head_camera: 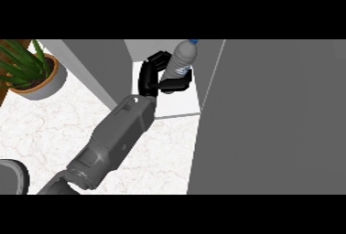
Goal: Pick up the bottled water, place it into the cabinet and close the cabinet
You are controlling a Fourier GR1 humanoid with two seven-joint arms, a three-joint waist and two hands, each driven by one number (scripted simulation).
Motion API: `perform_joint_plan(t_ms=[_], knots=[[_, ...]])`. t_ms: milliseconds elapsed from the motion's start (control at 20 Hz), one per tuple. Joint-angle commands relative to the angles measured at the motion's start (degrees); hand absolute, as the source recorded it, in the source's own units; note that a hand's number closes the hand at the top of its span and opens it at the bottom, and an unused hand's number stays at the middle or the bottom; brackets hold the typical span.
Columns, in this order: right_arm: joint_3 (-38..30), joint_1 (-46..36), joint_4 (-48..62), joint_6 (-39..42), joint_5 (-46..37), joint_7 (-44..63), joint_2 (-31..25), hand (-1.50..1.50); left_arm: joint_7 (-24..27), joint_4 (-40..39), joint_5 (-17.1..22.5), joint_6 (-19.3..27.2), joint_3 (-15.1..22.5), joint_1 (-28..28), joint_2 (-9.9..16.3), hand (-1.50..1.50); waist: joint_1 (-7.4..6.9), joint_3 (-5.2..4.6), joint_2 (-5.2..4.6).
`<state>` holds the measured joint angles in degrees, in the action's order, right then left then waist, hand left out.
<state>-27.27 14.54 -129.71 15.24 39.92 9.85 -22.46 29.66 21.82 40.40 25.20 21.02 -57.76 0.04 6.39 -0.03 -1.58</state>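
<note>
A clear plastic water bottle with a blue cap and a white-and-blue label (183, 58) stands nearly upright, leaning a little to the right, inside the open grey cabinet (283, 114). Its cap points toward the top of the view, and the label wraps round the lower half of the body. The bottle sits in the pale compartment between the cabinet's grey left wall and the large grey door panel on the right, close beside that panel's edge.

One black robot hand (157, 75) on a grey forearm reaches up from the lower left into the compartment and holds the bottle: its fingers curl round the left side of the bottle and the thumb crosses beneath the label, so the lower part of the bottle is partly hidden. From this view alone it is hard to be sure which arm this is; it enters from the left side of the view. No other hand shows.

On the white marbled table (40, 132), well apart to the left, stands a green spiky plant in a round white pot with a brown rim (35, 75). A dark grey rounded shape (12, 176) shows at the lower left corner.
</note>
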Motion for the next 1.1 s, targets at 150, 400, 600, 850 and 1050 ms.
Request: perform_joint_plan(t_ms=[150, 400, 600, 850, 1050], knots=[[-1.1, 0.9, -0.8, 1.6, 2.5, 0.6, -0.1, -1.50, 3.2, -8.6, 1.0, 1.0, -1.8, -3.5, 0.0, 1.50, 1.02, -0.04, -0.55], [-1.0, -1.7, 1.2, 1.0, 1.9, 0.5, -0.7, -1.50, 4.9, -10.7, 3.2, -0.8, -4.6, -4.8, 0.0, 1.50, 0.60, -0.08, -1.11], [-2.1, -1.2, 2.2, 2.5, 2.0, -0.4, -0.8, -1.50, 8.2, -11.7, 5.2, -3.9, -6.8, -2.5, 0.0, 1.50, 1.12, -0.10, -1.22], [-2.4, -0.3, 2.2, 3.3, 2.8, -0.6, -0.1, -1.50, 9.6, -13.6, 6.2, -5.7, -8.9, -4.0, 0.0, 1.50, 1.91, -0.10, -1.46], [-2.2, -0.4, 2.1, 3.5, 2.1, -0.9, 0.3, -1.50, 8.1, -16.2, 4.6, -5.8, -8.0, -6.2, 1.0, 1.50, 1.37, -0.04, -1.48]])
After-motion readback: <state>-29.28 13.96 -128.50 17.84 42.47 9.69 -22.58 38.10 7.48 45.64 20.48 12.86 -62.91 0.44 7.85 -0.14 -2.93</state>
